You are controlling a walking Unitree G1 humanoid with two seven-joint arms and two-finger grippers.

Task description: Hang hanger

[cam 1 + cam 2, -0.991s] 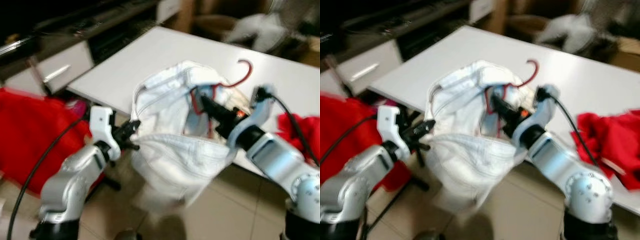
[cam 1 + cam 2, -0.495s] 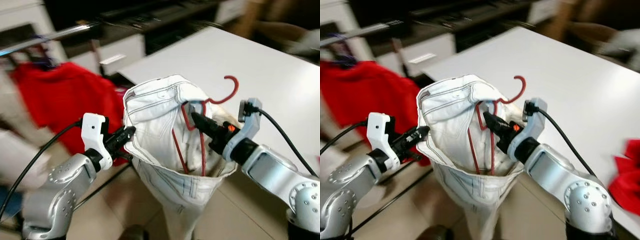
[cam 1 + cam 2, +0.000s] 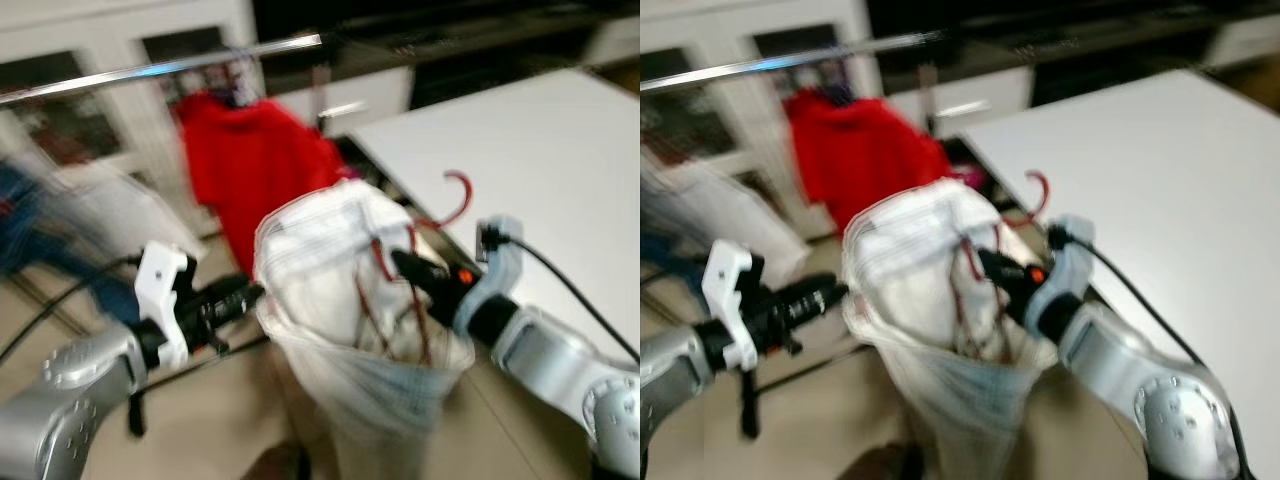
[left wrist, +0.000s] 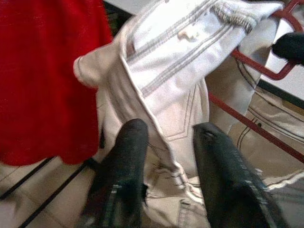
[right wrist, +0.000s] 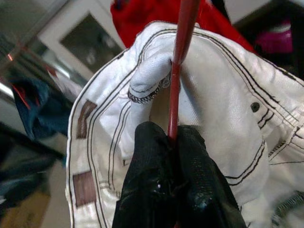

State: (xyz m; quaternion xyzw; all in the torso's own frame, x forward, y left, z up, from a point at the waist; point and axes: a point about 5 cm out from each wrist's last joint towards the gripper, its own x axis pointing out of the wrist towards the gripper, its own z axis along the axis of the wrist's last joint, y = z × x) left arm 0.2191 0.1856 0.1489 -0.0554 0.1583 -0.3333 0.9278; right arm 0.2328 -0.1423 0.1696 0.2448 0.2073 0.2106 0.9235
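Trousers [image 3: 340, 300] hung on the hanger [image 3: 450, 200] in the middle, between left gripper [image 3: 245, 297] at their left edge and right gripper [image 3: 405, 262] inside the waist. Table [image 3: 540, 150] lay right; rail [image 3: 160, 70] with a hung shirt [image 3: 250, 165] stood behind, left.

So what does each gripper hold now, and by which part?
The right gripper grips the red hanger by its wire. The left gripper has its fingers on either side of the white trousers' edge fold.
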